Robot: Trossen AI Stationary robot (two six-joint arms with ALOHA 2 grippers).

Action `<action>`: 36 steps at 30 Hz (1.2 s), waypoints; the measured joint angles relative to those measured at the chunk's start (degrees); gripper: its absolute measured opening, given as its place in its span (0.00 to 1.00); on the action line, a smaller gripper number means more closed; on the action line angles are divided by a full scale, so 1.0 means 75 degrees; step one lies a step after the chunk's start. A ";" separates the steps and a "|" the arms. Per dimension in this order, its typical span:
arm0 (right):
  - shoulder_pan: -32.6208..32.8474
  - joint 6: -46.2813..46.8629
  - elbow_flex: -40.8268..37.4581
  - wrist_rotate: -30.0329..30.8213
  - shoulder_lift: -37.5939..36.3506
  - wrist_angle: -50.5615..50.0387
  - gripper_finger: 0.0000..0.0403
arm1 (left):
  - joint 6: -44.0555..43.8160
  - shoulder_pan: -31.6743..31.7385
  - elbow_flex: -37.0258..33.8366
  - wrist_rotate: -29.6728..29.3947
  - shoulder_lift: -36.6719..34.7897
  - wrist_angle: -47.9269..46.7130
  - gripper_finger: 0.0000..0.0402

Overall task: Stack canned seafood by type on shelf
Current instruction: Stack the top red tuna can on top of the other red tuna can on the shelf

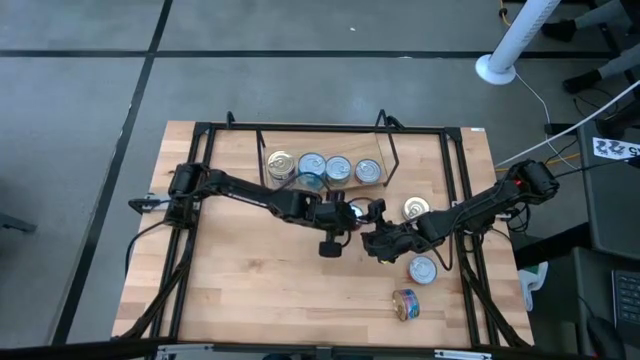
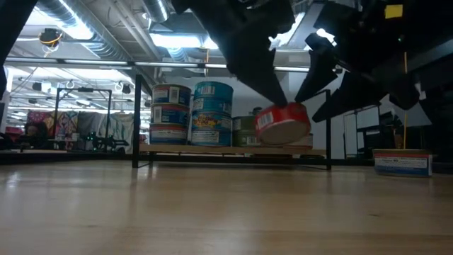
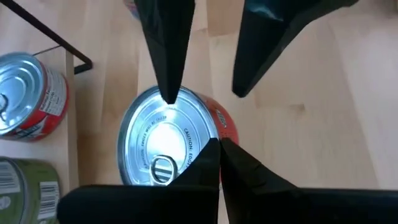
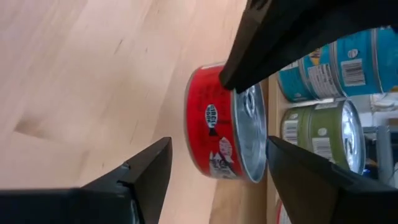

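Low view: red tin (image 2: 282, 124) tilted in left end effector (image 2: 272, 95).

This is a robot lab or workshop hall: exposed silver ceiling ducts (image 2: 106, 32) with bright strip lights (image 2: 180, 40), grey concrete floor (image 1: 80, 90), loose cables (image 1: 560, 125) beside the light-wood counter (image 1: 260, 280).

Red tin (image 4: 214, 127), silver lid; teal tins (image 2: 212, 113); green tin (image 4: 317, 134).
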 joint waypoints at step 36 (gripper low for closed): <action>-0.0006 -0.0685 -0.0006 0.0555 0.0006 0.0559 0.31 | -0.0498 0.0129 0.0006 0.1024 -0.0617 -0.0033 0.13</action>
